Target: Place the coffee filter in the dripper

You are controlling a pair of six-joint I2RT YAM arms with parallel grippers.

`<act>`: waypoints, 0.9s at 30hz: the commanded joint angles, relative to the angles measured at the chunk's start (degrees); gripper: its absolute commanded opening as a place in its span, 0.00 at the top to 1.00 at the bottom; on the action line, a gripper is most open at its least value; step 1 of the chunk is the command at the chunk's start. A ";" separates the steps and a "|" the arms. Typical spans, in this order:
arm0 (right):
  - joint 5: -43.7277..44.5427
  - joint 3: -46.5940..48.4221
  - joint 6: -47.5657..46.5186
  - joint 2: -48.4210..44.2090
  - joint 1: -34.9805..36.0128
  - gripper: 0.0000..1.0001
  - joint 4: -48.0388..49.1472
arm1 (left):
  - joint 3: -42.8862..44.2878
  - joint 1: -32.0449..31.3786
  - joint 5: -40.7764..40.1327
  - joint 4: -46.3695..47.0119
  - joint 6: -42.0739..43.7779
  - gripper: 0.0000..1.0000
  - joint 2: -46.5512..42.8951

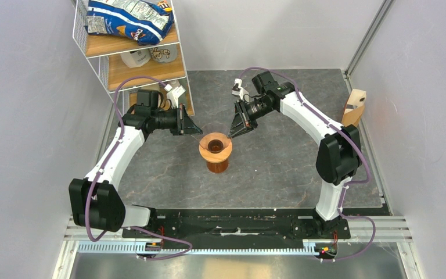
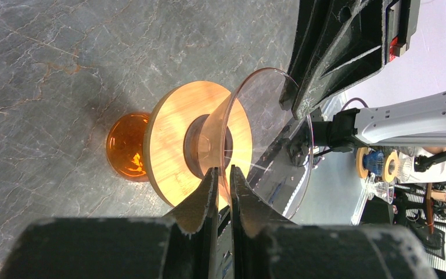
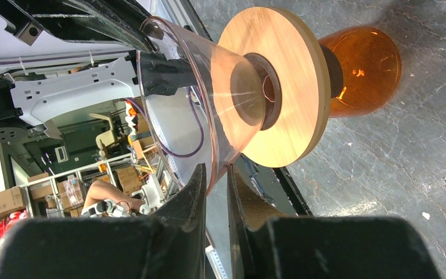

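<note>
A: Legible markings?
B: None. The blue snack bag [image 1: 130, 20] print is unreadable.
A: Dripper [image 3: 293, 87]?
B: Axis vertical, clear cone [image 3: 209, 99] opening upward. Left gripper [image 2: 223, 173] and right gripper [image 3: 215, 171] pinch its rim. Coffee filter [image 1: 353, 113] stands at 3 o'clock.

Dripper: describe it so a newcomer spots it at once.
At the centre of the dark table stands an amber glass vessel. The dripper is the pale wooden ring capping it, a clear cone seated in its dark hole. Alone among them, it is opaque wood.
</note>
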 commanded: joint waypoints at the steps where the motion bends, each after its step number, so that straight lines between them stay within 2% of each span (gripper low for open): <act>1: 10.93 -2.76 -6.07 4.17 1.58 0.83 -1.73 | -4.75 -1.08 -8.72 -5.71 6.99 0.98 4.46; 4: 10.67 -1.95 -6.31 3.17 1.96 0.81 -2.07 | -4.03 -1.07 -7.84 -6.13 6.93 0.97 4.45; 20: 9.71 4.46 -6.32 0.87 4.16 0.60 -5.19 | 0.94 -1.07 -2.69 -4.78 2.12 0.69 0.06; 22: 9.86 5.04 -6.42 0.66 4.14 0.57 -5.57 | 1.11 -1.07 -2.74 -4.75 1.91 0.67 -0.55; 27: 10.66 6.15 -6.83 0.08 4.16 0.46 -6.70 | 1.82 -0.99 -3.24 -4.83 1.42 0.56 -1.72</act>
